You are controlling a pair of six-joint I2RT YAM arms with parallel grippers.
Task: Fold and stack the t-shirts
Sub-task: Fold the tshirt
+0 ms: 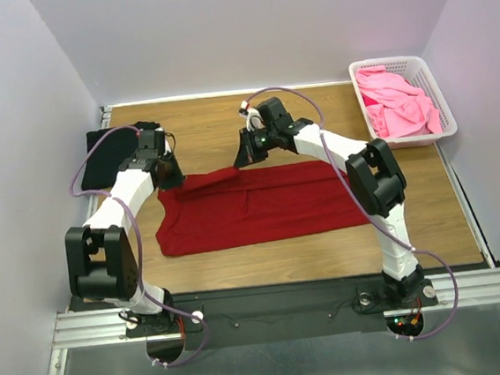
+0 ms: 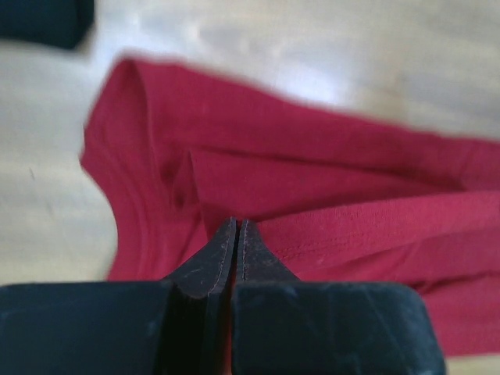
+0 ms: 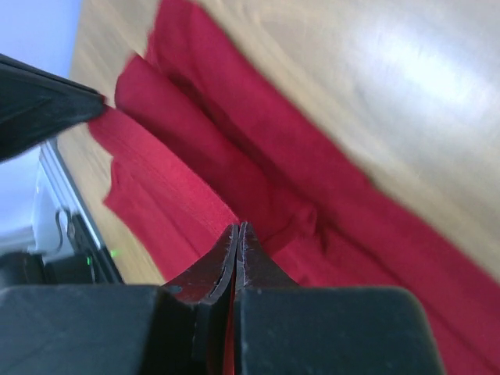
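A dark red t-shirt lies spread across the middle of the table, its top edge partly folded over. At the shirt's upper left corner my left gripper is shut on the red cloth, fingertips pressed together. My right gripper is shut on the top edge further right, and a strip of fabric is lifted off the table. Red cloth shows between its jaws. A folded black t-shirt lies at the far left. Bright pink t-shirts lie crumpled in the basket.
The white lattice basket stands at the back right corner. White walls close in the table on three sides. Bare wood runs between the shirt and the arm bases. The black shirt's corner shows at the top left of the left wrist view.
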